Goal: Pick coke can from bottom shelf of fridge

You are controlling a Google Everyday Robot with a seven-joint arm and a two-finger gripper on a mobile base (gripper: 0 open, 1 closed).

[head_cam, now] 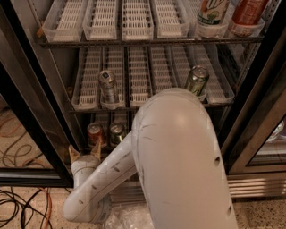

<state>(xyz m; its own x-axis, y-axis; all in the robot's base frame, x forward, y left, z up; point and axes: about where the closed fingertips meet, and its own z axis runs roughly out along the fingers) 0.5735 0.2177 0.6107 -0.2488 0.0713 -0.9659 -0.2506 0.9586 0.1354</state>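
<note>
beneath upright coke can (94, 133) — gripper (85, 152) fingers (96, 150)

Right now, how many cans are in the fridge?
4. Middle shelf: silver can left, green can right. Bottom shelf: red can and second green can, just above the gripper. The arm may hide more.

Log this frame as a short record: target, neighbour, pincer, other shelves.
target: coke can, upright on the bottom shelf
neighbour: green can, close beside the coke can
pincer: open, empty, low in front of the coke can, not touching it
middle shelf: striped can; second green can
top shelf: two bottles
floor: cables
</note>
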